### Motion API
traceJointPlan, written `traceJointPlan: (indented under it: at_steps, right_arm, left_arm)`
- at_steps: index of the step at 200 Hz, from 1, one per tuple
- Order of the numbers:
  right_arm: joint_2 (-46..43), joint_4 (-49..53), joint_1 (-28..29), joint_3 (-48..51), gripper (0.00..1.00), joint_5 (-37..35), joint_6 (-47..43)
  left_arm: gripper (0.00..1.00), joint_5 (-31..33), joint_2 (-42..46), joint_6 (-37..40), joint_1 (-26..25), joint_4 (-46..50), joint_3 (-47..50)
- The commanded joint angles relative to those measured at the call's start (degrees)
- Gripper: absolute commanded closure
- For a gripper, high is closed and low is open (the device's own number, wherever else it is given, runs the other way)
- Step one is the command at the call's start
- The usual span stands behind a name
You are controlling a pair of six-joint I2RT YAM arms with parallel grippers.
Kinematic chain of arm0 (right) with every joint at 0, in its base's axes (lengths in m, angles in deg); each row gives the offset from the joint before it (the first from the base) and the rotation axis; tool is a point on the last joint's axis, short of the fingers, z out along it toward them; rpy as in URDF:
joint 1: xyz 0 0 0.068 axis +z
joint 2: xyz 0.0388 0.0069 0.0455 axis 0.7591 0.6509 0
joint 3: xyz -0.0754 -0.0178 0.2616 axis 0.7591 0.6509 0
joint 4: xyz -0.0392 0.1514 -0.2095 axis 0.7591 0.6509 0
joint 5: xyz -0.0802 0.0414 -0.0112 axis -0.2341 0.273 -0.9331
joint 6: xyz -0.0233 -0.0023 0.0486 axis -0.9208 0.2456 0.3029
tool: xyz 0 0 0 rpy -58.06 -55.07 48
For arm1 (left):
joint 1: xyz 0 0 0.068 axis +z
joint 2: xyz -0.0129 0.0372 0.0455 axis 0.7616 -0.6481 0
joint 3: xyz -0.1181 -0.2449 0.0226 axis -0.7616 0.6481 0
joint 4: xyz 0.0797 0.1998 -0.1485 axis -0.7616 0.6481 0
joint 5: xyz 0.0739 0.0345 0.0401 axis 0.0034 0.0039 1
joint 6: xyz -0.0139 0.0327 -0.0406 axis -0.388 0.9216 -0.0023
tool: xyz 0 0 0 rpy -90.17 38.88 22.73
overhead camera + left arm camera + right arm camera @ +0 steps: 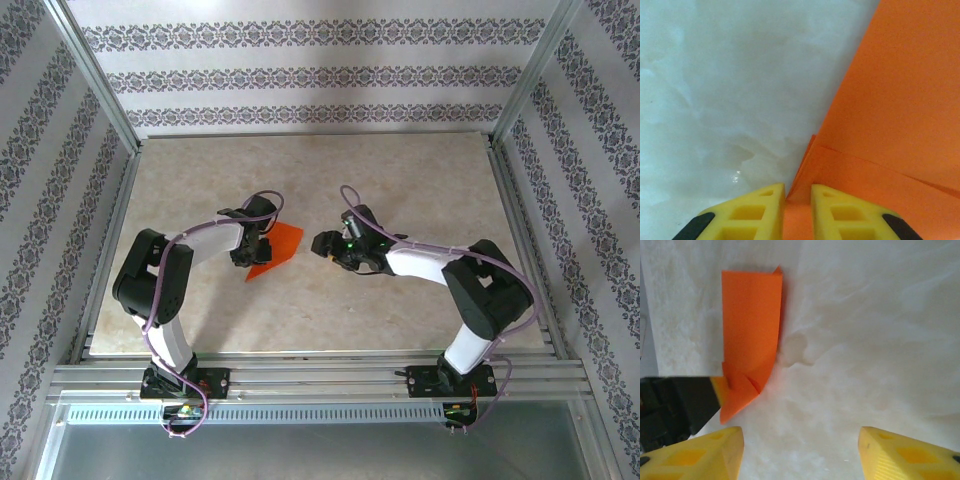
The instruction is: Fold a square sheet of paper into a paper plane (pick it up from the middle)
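Patterned wallpaper walls (300, 85) closed in a pale marbled table (420, 180) in the top view. The square sheet of paper (283, 248) lay just left of the frame's centre as an orange shape narrower than a square, tapering to a point at its lower left. The left gripper (252, 255) sat at the sheet's left edge. The right gripper (322, 243) stood just to the right of the sheet, apart from it. From this height neither the creases nor the jaw openings could be read.

The left wrist view gave the close detail. Its yellow fingers (762, 212) stood narrow at the bottom edge, with a slim gap between them and the paper's edge lying in that gap. Whether they actually pinched it I could not tell. Overlapping orange layers filled the right half, with a fold line running across the lower right.

The right wrist view showed the whole outline, which the other close view lacked. The sheet was a long strip at the upper left with a small flap turned over at its lower end, where the left gripper's tip met it. The right gripper's own fingers (890, 452) stood wide at the bottom, with nothing between them.

I judged the folding begun but far from done. Some creases were in, with no slim pointed dart or centre crease yet.
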Motion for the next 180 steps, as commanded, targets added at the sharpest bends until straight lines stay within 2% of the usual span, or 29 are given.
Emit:
traceJointPlan:
  at_steps: [1,32,94,117,144,180]
  right_arm:
    - [2.0,-1.1,2.7,-2.7,0.42,-1.0,7.7]
    - [5.5,-2.4,5.3,-5.0,0.46,-3.7,13.1]
    - [13.7,-5.3,8.3,-10.8,0.46,-1.8,20.3]
    - [16.0,-7.9,8.3,-11.6,0.52,-0.8,22.8]
    - [17.4,-8.6,8.3,-12.4,0.63,-0.7,23.7]
    - [18.1,-8.6,8.2,-12.3,0.66,-1.8,24.9]
  left_arm:
    - [0.79,-1.2,-0.9,-2.2,1.3,-0.5,1.0]
    - [0.79,-1.7,-0.9,-2.4,1.8,-0.6,1.6]
    - [0.78,-3.0,-1.1,-2.1,2.1,-1.5,2.6]
    - [0.78,-3.4,-1.1,-2.0,2.2,-1.7,2.8]
    - [0.78,-3.6,-1.0,-2.0,2.1,-1.8,3.0]
    - [0.78,-3.7,-1.1,-2.1,2.2,-1.8,3.1]
